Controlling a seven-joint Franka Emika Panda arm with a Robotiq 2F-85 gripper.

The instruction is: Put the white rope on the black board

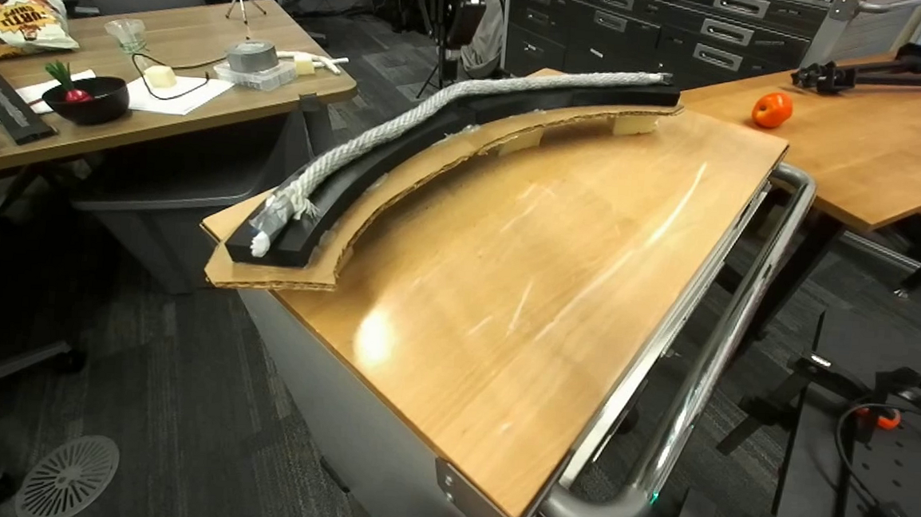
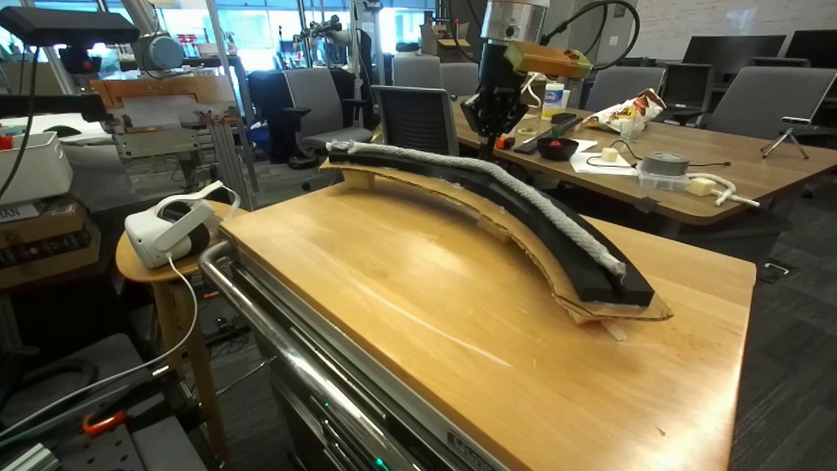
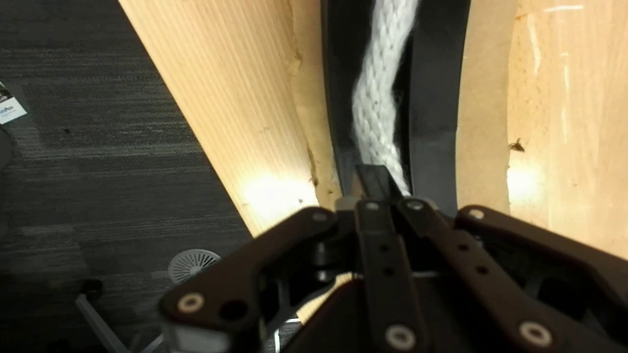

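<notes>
The white rope (image 1: 380, 132) lies lengthwise on the curved black board (image 1: 391, 157); rope (image 2: 536, 196) and board (image 2: 588, 281) show in both exterior views. Its frayed, taped end is at one board end; its far end stops a little short of the other in an exterior view. In the wrist view, the rope (image 3: 375, 108) bows left of the dark central groove of the board (image 3: 434, 98). My gripper (image 3: 375, 181) is shut, fingertips together, over the rope's left side; contact cannot be told. The gripper (image 2: 487, 149) also shows behind the board in an exterior view.
The board rests on a raised cardboard base (image 1: 408, 194) on a wooden tabletop (image 1: 522, 294) with a metal rail (image 1: 709, 370) along one edge. A table (image 2: 739, 157) with small items stands beyond. A headset (image 2: 163, 229) lies on a stool.
</notes>
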